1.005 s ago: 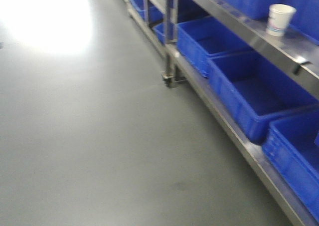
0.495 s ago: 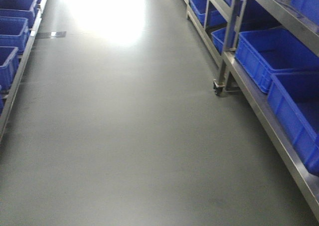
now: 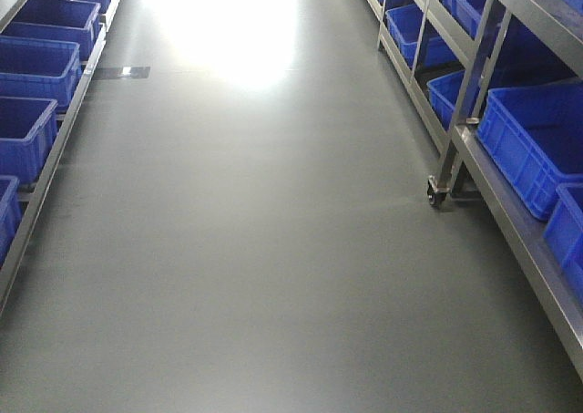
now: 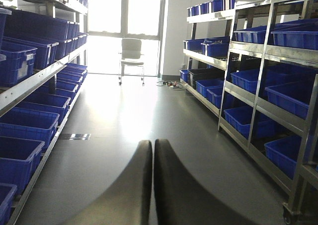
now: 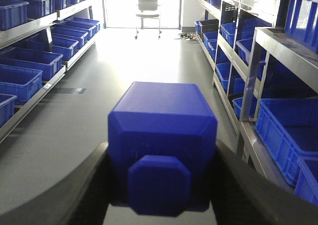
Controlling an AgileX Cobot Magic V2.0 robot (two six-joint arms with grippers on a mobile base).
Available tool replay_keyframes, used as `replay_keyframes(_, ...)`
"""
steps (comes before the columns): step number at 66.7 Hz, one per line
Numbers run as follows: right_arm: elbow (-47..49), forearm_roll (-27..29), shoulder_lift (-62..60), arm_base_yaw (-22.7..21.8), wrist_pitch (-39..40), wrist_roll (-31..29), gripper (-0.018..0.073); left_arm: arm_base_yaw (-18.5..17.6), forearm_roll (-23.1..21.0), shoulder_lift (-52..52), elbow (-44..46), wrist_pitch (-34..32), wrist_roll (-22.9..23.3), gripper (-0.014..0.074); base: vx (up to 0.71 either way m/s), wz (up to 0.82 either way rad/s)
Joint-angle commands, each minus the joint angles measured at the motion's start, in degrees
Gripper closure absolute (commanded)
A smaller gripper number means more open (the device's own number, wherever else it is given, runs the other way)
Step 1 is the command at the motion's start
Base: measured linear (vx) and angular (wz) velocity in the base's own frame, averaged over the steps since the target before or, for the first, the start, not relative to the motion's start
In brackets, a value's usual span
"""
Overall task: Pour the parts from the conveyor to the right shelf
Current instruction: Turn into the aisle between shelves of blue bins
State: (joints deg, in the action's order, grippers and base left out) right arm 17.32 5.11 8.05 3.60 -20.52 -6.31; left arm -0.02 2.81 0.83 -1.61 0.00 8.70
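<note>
In the right wrist view my right gripper (image 5: 161, 153) is shut on the bright-blue block (image 5: 161, 135), stud toward the camera, held above the grey floor of an aisle. The right shelf (image 5: 278, 46), a steel rack with large blue bins, runs along the right side; it also shows in the front view (image 3: 510, 212) and the left wrist view (image 4: 258, 106). In the left wrist view my left gripper (image 4: 152, 148) is shut and empty, its two dark fingers pressed together. The conveyor is out of view. Neither gripper shows in the front view.
A second steel rack with blue bins (image 3: 36, 112) lines the left side of the aisle. A chair (image 4: 131, 58) stands at the far end before bright windows. A caster foot of the right rack (image 3: 437, 192) stands at the aisle edge.
The front view has swung left: the right shelf slid toward the right edge, the paper cup on it left the view, and the left rack came into view.
</note>
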Motion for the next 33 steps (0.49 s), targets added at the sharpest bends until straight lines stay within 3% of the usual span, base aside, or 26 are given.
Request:
replay_keyframes(1,1.6,0.1,0.7,-0.2,4.5,-0.3,0.0564,-0.1,-0.5,0.5,-1.5,-4.5,0.4,0.0603,0.48,-0.08)
replay_keyframes(33,1.6,0.1,0.7,-0.2,4.5,-0.3,0.0564,-0.1,-0.5,0.5,-1.5,-4.5,0.4,0.0603,0.53,-0.01)
